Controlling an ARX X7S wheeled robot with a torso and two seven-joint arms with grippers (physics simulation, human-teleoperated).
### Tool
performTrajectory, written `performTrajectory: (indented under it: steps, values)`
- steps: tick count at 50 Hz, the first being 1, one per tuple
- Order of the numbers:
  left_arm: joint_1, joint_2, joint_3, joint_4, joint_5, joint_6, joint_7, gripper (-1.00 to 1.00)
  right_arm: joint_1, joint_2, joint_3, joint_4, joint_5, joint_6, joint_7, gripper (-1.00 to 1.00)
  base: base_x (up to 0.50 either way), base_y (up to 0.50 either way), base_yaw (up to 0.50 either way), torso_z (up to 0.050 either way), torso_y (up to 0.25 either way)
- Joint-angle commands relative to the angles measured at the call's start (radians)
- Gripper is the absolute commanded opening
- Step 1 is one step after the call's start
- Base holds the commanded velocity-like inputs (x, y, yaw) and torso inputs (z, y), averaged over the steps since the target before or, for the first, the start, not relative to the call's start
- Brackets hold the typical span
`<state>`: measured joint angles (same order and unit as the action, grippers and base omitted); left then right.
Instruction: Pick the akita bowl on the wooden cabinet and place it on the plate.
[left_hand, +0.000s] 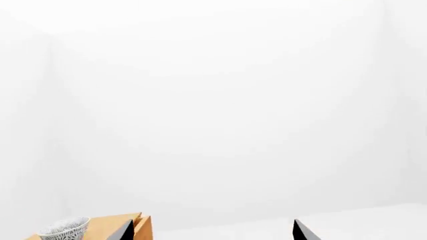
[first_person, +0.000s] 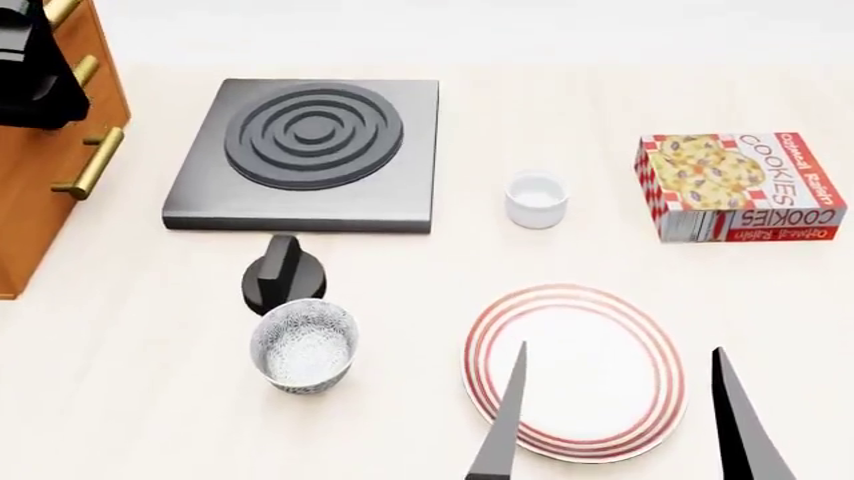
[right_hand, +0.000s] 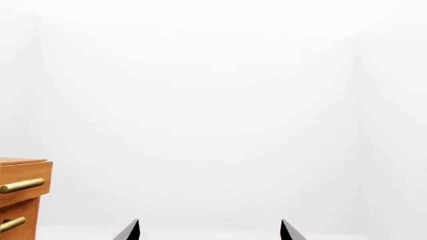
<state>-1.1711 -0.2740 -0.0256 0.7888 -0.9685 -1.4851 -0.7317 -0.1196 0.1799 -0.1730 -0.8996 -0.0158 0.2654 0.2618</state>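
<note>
Akita bowl (left_hand: 65, 229): small, deep, round and white, thick with dark-grey petal speckles under a pale rim. In my left wrist view it stands upright on the top of the wooden cabinet (left_hand: 110, 227), near an edge.

The cabinet is orange-brown. My head view catches its drawer fronts and brass bar handles at the far left (first_person: 40, 200); my right wrist view shows two handled drawers (right_hand: 20, 200).

Plate (first_person: 601, 370): wide, round and white, with red concentric rings at the rim. It lies flat on the pale tabletop, front right in my head view, well apart from the cabinet.
</note>
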Motion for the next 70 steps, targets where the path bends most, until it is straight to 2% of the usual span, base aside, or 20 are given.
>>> performTrajectory:
  steps: [1,11,12,23,30,60,70]
  values:
    - [-0.005,-0.005,-0.02,0.013,-0.053,0.0,-0.028,1.0,0.004,0.009,-0.006,0.001,-0.001,0.005,0.012,1.0,0.0,0.0,0.0,0.0,-0.25]
    - [-0.011,-0.011,-0.016,0.013,-0.076,-0.003,-0.057,1.0,0.003,0.016,-0.009,-0.001,0.001,0.004,0.02,1.0,0.0,0.0,0.0,0.0,-0.239]
    - [0.003,0.003,-0.051,0.013,-0.096,0.028,-0.041,1.0,0.003,0.016,-0.007,0.0,0.005,0.004,0.021,1.0,0.0,0.0,0.0,0.0,0.0]
    - [0.014,-0.024,-0.034,0.025,-0.094,0.06,-0.053,1.0,0.005,0.023,-0.015,0.003,0.001,0.004,0.03,1.0,0.0,0.0,0.0,0.0,0.0]
    - [0.011,-0.012,-0.067,0.006,-0.128,0.054,-0.086,1.0,0.011,0.026,-0.025,-0.002,-0.044,0.023,0.053,1.0,0.0,0.04,0.0,0.0,0.0]
    - [0.008,-0.038,-0.047,-0.008,-0.183,0.089,-0.135,1.0,0.012,0.046,-0.029,-0.007,-0.02,0.021,0.073,1.0,0.0,0.49,0.0,0.0,0.0]
    - [0.016,-0.049,-0.041,-0.005,-0.192,0.105,-0.141,1.0,0.017,0.054,-0.044,-0.009,-0.051,0.033,0.092,1.0,0.0,0.22,0.0,0.0,0.0]
